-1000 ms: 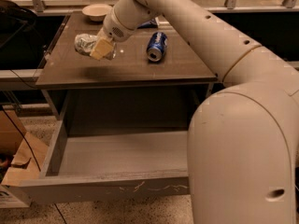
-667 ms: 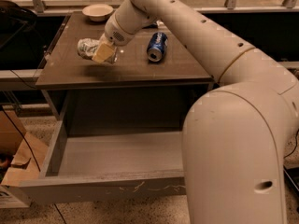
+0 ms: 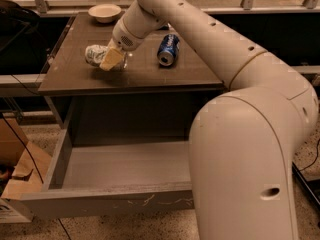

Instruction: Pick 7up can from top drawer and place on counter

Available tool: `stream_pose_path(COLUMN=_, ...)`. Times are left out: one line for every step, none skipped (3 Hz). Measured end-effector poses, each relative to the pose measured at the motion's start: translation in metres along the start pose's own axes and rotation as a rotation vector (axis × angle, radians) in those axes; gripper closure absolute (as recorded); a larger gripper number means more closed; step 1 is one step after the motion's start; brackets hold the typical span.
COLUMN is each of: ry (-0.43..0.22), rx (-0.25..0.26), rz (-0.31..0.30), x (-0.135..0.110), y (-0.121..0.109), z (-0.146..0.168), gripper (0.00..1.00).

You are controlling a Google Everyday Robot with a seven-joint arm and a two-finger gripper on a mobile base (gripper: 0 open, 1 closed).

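The 7up can (image 3: 93, 54), silvery-white with faint green marks, lies on its side at the left part of the counter (image 3: 150, 76). My gripper (image 3: 111, 60) reaches in from the right, and its pale yellow fingers (image 3: 113, 58) are opening at the can's right end, low over the tabletop. I cannot tell whether the can rests on the surface. The top drawer (image 3: 125, 165) stands pulled out below the counter, with a bare grey floor and a scratched front panel (image 3: 115, 202).
A blue soda can (image 3: 168, 49) lies on the counter to the right of the gripper. A pale bowl (image 3: 104, 12) sits at the counter's back left. My arm's bulky body (image 3: 250, 159) covers the drawer's right side. A cardboard box (image 3: 15, 176) stands on the floor at left.
My gripper, now letting go of the 7up can, has come down slightly toward the counter's left part. The blue can, the bowl and the drawer have not moved.
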State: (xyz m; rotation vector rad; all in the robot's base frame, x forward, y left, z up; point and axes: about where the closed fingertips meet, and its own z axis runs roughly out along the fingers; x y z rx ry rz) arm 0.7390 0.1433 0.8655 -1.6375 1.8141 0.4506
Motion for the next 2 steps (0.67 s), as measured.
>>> stream_pose_path(ry=0.000, rx=0.000, rz=0.000, x=0.0000, y=0.0000, z=0.0000, gripper=0.00)
stream_pose_path(ry=0.000, rx=0.000, rz=0.000, x=0.0000, y=0.0000, z=0.0001, gripper=0.00)
